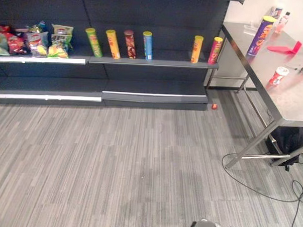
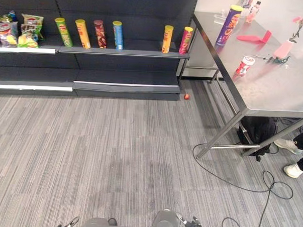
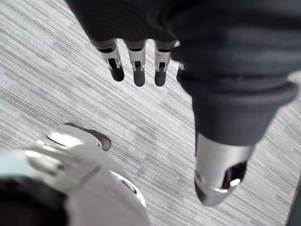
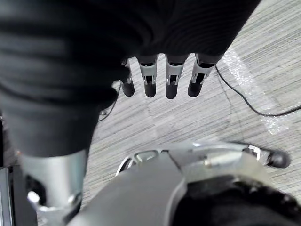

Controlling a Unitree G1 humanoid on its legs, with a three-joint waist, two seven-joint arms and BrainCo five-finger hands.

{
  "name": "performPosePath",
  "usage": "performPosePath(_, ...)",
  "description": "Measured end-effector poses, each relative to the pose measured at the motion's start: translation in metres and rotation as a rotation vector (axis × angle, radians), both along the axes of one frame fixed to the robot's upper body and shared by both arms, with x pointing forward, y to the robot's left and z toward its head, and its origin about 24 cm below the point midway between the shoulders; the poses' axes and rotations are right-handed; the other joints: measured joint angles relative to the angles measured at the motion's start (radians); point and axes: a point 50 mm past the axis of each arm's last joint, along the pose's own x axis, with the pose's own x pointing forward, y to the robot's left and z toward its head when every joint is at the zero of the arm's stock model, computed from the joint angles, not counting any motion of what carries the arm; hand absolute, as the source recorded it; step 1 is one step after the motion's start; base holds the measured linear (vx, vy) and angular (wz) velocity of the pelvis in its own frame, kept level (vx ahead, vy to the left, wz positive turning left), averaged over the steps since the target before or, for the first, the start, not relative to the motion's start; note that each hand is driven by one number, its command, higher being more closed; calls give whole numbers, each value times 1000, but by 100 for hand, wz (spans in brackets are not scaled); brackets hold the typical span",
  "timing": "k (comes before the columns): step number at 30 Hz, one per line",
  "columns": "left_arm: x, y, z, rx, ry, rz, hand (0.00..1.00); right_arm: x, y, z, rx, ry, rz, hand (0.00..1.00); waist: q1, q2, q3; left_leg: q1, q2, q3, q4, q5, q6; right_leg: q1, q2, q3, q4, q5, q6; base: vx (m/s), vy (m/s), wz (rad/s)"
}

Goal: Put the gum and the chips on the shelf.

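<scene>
A tall purple chips can stands at the far end of the steel table on the right. Closer on the same table stands a small red-and-white gum tub. The dark shelf runs along the back wall, across the carpet from me. My left hand hangs low over the grey carpet with straight fingers and nothing in it. My right hand hangs the same way at my other side, fingers straight and empty. Both hands are far from the table and the shelf.
Several chip cans stand in a row on the shelf, with snack bags at its left end. A small red object lies on the floor by the shelf's corner. A black bag sits under the table, beside a person's shoes.
</scene>
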Motion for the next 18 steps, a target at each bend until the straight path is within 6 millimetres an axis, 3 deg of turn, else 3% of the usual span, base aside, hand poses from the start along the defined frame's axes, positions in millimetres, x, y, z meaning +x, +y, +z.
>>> performPosePath(1,8,-1,1,-3,-16,-6,0,-2,0,0,-3,-3,4,0,-1,0,1,8,14,-2,-14,-2,-3,-45,29,14,-133,19,16,372,-203,13)
performPosePath(3,17,3,3,8,-36,-13,0,-7,5,-1,8,6,0,0,-3,-22,-1,14,12,-18,-26,-27,-42,-51,49,98,-446,136,32,347,-239,39)
performPosePath(4,19,4,3,10,-39,-14,0,-13,8,-3,18,21,-16,0,-3,-39,1,34,5,-30,-36,-47,-74,-17,51,110,-528,309,35,259,-188,46)
performPosePath(5,24,-2,2,-9,-49,-6,0,-15,2,-2,4,23,-30,0,-2,-7,12,48,24,-14,-24,-55,-88,6,67,84,-518,291,16,295,-178,45)
performPosePath(10,23,-16,0,-72,-77,49,0,-19,-3,0,-21,19,-56,0,2,13,11,118,49,44,5,-63,-87,20,51,50,-297,85,-14,241,-127,26)
performPosePath(14,20,-19,-1,-90,-81,78,0,-23,-3,0,-24,34,-45,0,1,14,-18,65,76,45,199,-66,-92,59,69,40,-310,49,-18,189,-91,-3)
performPosePath(15,19,-23,-2,-102,-85,73,0,-24,-7,1,-33,35,-35,0,-3,39,-38,-16,122,37,394,-75,-108,101,90,33,-343,48,-17,206,-7,-5)
performPosePath(16,19,-25,-2,-110,-90,78,0,-25,-10,1,-38,38,-31,0,-3,51,-43,-53,147,31,472,-62,-125,116,104,32,-349,45,-21,288,24,-3)
performPosePath(17,19,-27,-2,-118,-92,82,0,-26,-13,2,-36,42,-20,0,-4,67,-52,-109,183,-4,613,-7,-193,147,125,31,-354,31,-23,213,17,-2)
performPosePath(18,18,-26,-2,-117,-93,83,0,-27,-13,1,-34,49,-14,0,-3,72,-52,-138,198,-23,687,43,-202,173,139,30,-365,23,-24,262,-48,-3)
